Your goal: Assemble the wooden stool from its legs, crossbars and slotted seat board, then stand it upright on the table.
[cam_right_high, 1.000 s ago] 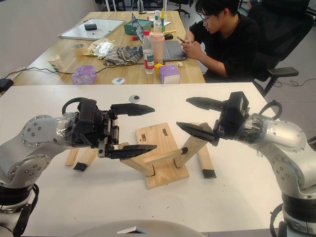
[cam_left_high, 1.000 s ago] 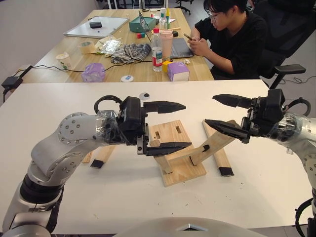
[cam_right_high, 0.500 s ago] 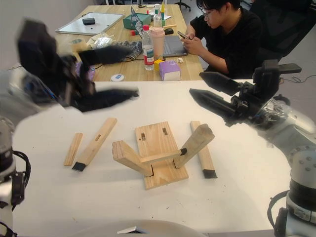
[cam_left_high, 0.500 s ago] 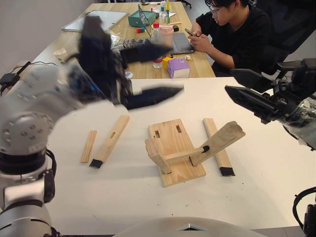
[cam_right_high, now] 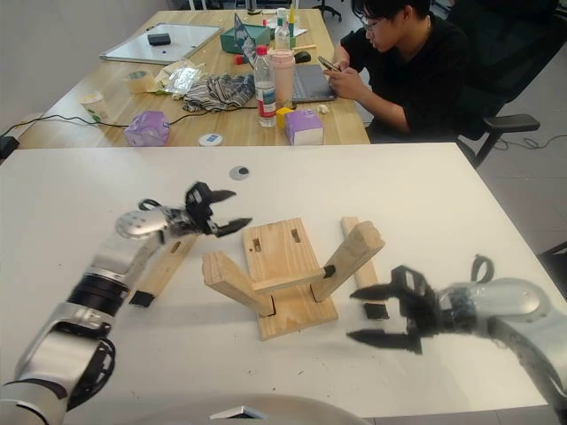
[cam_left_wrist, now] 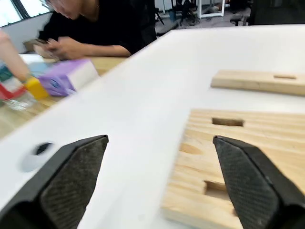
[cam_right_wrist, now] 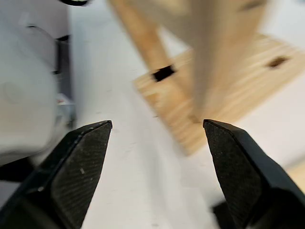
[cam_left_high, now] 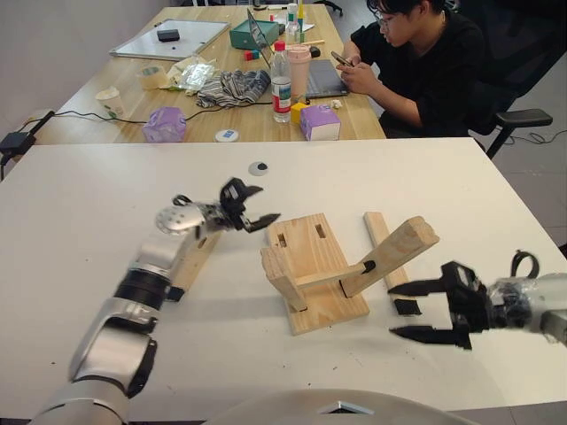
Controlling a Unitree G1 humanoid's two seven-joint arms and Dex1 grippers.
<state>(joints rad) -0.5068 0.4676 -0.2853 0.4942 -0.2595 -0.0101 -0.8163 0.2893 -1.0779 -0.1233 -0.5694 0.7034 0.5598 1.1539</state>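
The slotted seat board [cam_left_high: 306,241] lies flat on the white table [cam_left_high: 89,195]. On it rests a frame of two legs [cam_left_high: 282,278] [cam_left_high: 400,247] joined by a crossbar [cam_left_high: 324,279]. Behind the right leg lies one loose leg [cam_left_high: 381,232] with a black tip; another loose leg [cam_right_high: 165,268] lies under my left forearm. My left gripper [cam_left_high: 251,212] hovers open just left of the board's far corner, with nothing held; its wrist view faces the board [cam_left_wrist: 238,162]. My right gripper [cam_left_high: 418,311] is open low over the table, in front of the assembly's right side, empty.
A small round disc [cam_left_high: 259,168] lies on the white table behind the board. Beyond it stands a wooden table [cam_left_high: 221,115] with a bottle [cam_left_high: 282,87], purple boxes, a laptop and clutter; a person sits there.
Both arms dropped from raised positions down to table height. The left gripper went to the board's left far corner, the right to the front right of the assembly. The wooden parts stayed put.
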